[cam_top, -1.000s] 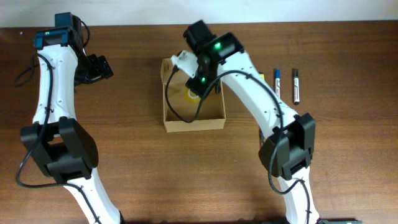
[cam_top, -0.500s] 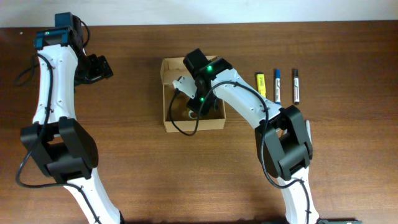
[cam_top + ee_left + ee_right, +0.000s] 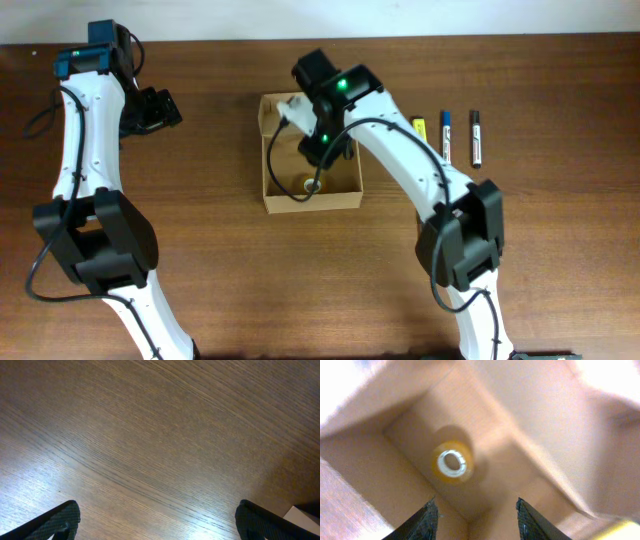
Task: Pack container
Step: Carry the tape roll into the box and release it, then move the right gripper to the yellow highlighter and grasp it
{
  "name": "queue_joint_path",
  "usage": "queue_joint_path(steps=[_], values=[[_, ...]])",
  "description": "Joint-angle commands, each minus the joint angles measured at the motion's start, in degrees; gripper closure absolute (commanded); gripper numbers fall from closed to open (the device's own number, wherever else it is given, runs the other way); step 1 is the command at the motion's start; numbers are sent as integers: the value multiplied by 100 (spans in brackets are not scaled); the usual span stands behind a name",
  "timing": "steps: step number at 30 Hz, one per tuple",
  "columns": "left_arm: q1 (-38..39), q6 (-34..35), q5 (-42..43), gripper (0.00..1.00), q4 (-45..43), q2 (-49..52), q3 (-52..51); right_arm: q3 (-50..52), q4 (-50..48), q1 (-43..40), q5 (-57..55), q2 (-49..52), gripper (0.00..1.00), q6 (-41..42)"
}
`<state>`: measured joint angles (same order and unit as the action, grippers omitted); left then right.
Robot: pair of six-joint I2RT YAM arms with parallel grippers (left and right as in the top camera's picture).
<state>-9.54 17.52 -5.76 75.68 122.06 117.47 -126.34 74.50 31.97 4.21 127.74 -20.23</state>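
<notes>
The container (image 3: 266,160) is an open tan cardboard box in the middle of the table, its flap lid folded back at the far side. A small yellow tape roll (image 3: 310,184) with a white core lies on its floor. My right gripper (image 3: 322,145) hangs above the box, open and empty. In the right wrist view the gripper (image 3: 477,516) looks down into the box (image 3: 375,477), with the roll (image 3: 452,462) ahead of the fingertips. My left gripper (image 3: 152,108) is far left, open and empty over bare wood (image 3: 160,521).
To the right of the box lie a yellow highlighter (image 3: 420,127), a blue-capped marker (image 3: 446,137) and a black marker (image 3: 476,138), side by side. The right arm crosses above the highlighter. The table's far edge meets a white wall.
My right gripper dipped low into the box half a second ago and has since risen. The tape roll now lies free on the box floor. The left arm has not moved.
</notes>
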Motion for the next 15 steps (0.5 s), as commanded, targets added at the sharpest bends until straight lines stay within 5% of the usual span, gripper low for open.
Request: queue_joint_path(steps=[1, 9, 15], values=[[11, -68, 42, 0, -7, -11, -22, -437, 131, -92, -603, -857, 50, 435], [11, -68, 42, 0, -7, -11, -22, -435, 203, -1241, -942, -2468, 49, 992], [11, -68, 42, 0, -7, -11, -22, -61, -33, -2785, -352, -2562, 44, 1484]])
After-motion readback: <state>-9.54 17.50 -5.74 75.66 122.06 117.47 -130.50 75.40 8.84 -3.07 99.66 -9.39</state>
